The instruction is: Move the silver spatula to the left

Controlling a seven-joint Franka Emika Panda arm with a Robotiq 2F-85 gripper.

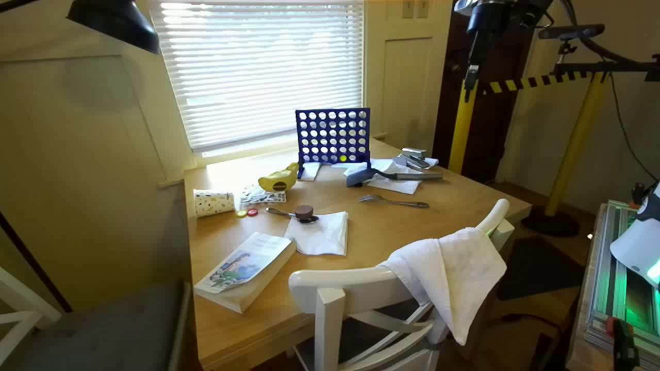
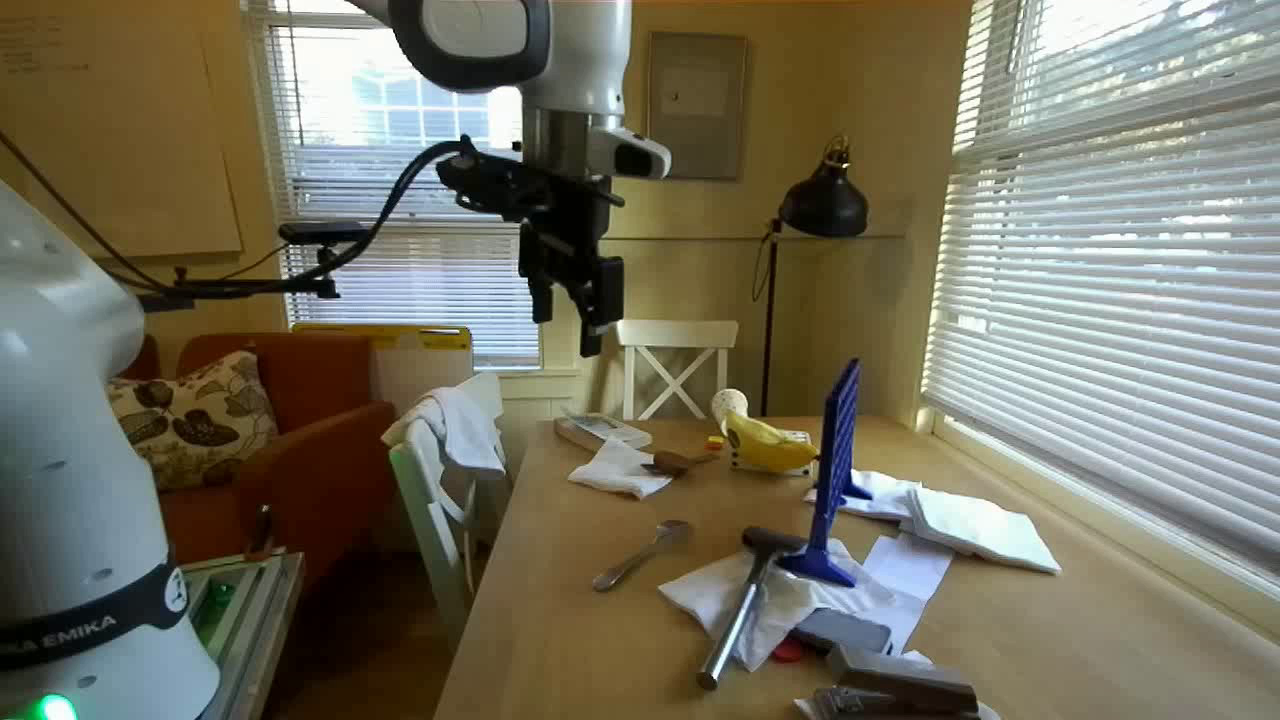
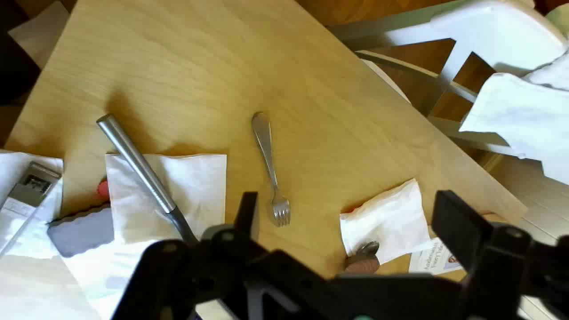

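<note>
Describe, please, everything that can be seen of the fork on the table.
The fork looks like silvery metal: a handle widening to a rounded end, a narrow neck and a tined head. It lies on the bare wooden-looking tabletop, apart from the silver spatula, its tines toward the bottom of the wrist view. Nothing else touches it.

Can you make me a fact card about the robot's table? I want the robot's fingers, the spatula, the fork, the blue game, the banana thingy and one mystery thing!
Fingers: apart, holding nothing, high above the table
Spatula: silver handle, dark head; lying across a white napkin, handle end past its edge
Fork: silver, lying on the table
Blue game: grid with round holes, standing upright; a yellow disc shows in its bottom row
Banana thingy: yellow, with a dark oval mark
Mystery thing: brown, roundish; I can't tell what it is
</note>
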